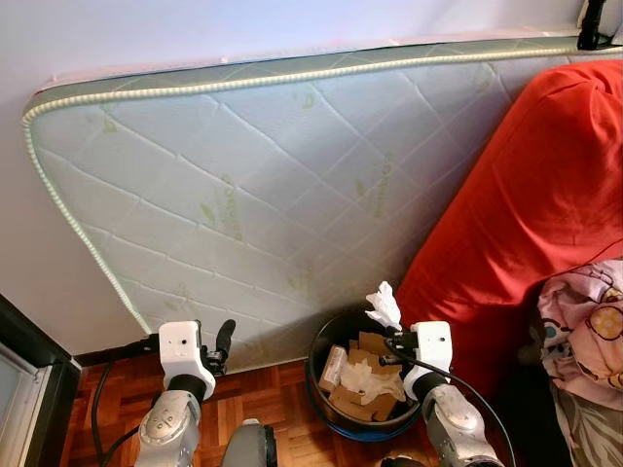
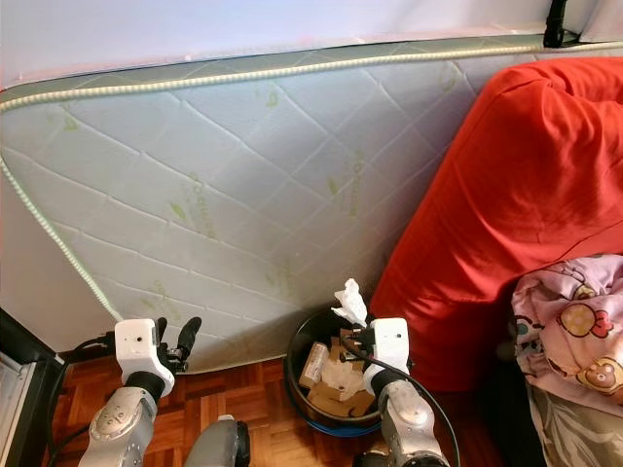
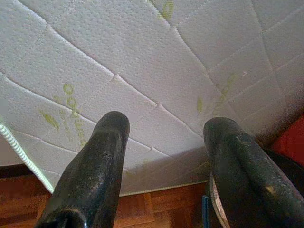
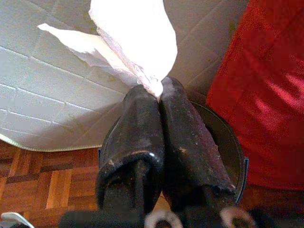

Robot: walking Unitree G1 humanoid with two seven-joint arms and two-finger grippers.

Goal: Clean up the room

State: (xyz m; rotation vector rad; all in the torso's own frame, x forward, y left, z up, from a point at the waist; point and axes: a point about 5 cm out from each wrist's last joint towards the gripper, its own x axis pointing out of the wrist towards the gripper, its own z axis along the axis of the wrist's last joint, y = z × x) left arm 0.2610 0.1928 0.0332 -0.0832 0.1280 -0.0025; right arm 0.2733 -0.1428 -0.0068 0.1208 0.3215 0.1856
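My right gripper (image 1: 387, 331) is shut on a crumpled white tissue (image 1: 384, 305), which it holds just above the rim of a black waste bin (image 1: 321, 346). In the right wrist view the tissue (image 4: 135, 40) sticks out from the pinched fingertips (image 4: 145, 97), with the bin (image 4: 227, 142) below them. The bin holds cardboard scraps and paper (image 1: 355, 375). My left gripper (image 1: 222, 342) is open and empty, raised to the left of the bin in front of the mattress; its two fingers (image 3: 102, 156) stand well apart.
A white quilted mattress (image 1: 282, 185) leans against the wall behind the bin. A big red cushion (image 1: 526, 214) stands to the right, with a patterned pink cloth (image 1: 589, 321) lower right. Parquet floor (image 1: 263, 389) lies below, and a dark frame (image 1: 29, 379) at far left.
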